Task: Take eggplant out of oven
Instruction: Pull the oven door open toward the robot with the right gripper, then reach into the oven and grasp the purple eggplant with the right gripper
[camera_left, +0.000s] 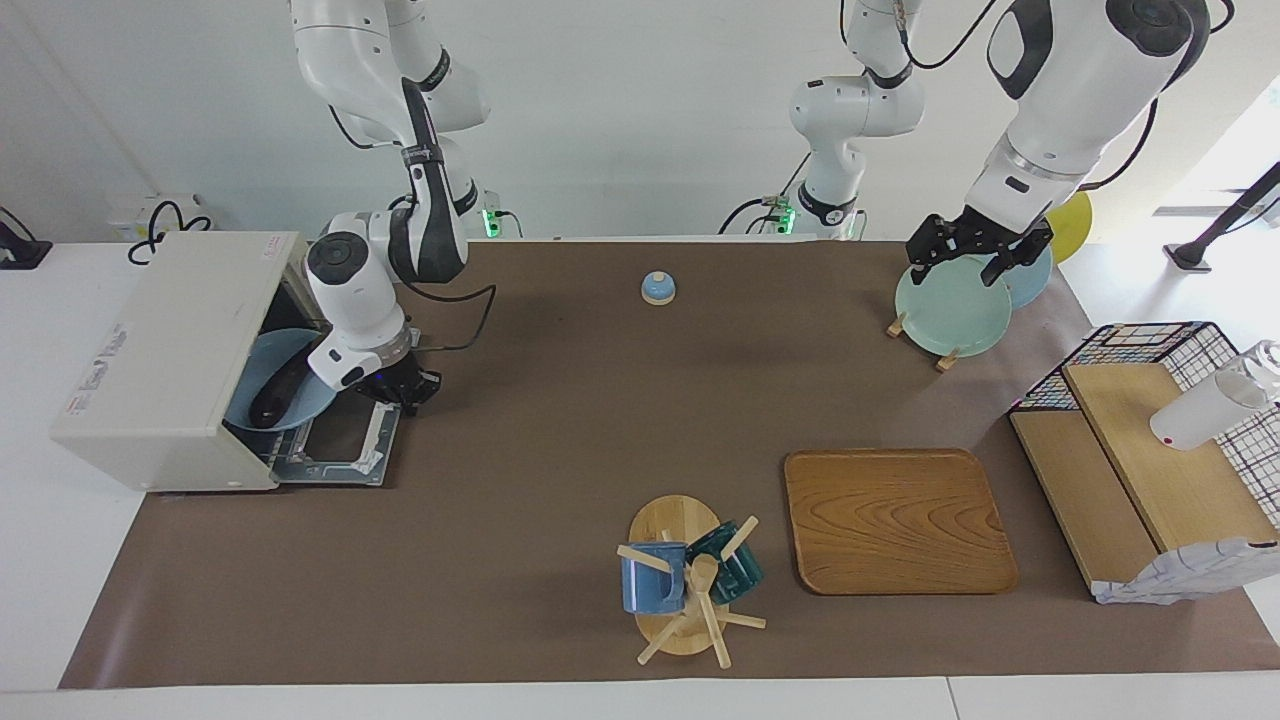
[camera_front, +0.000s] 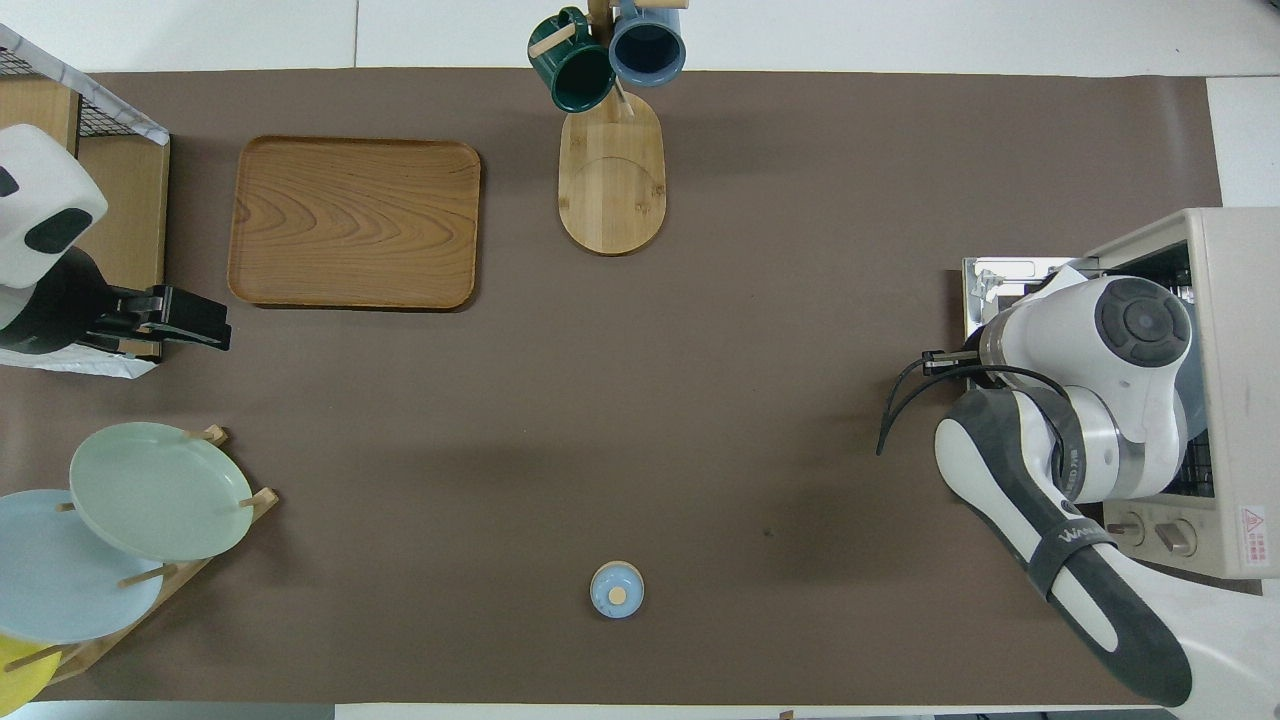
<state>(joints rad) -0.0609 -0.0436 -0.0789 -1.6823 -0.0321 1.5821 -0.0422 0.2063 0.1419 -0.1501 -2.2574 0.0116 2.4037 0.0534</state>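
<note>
The cream-white oven (camera_left: 165, 360) stands at the right arm's end of the table, its door (camera_left: 335, 450) dropped open and flat. In its mouth a light blue plate (camera_left: 262, 375) carries the dark eggplant (camera_left: 280, 393). My right gripper (camera_left: 403, 386) is low at the open door's outer edge, short of the plate. In the overhead view the right arm covers the plate and the eggplant, and only the oven (camera_front: 1225, 300) and its door (camera_front: 990, 285) show. My left gripper (camera_left: 975, 255) waits high up between the plate rack and the wooden tray.
A plate rack with a green plate (camera_left: 950, 310) stands near the left arm's base. A small blue bell (camera_left: 658, 288), a wooden tray (camera_left: 895, 520), a mug tree (camera_left: 690, 575) and a wire basket with wooden shelves (camera_left: 1150, 440) are also on the table.
</note>
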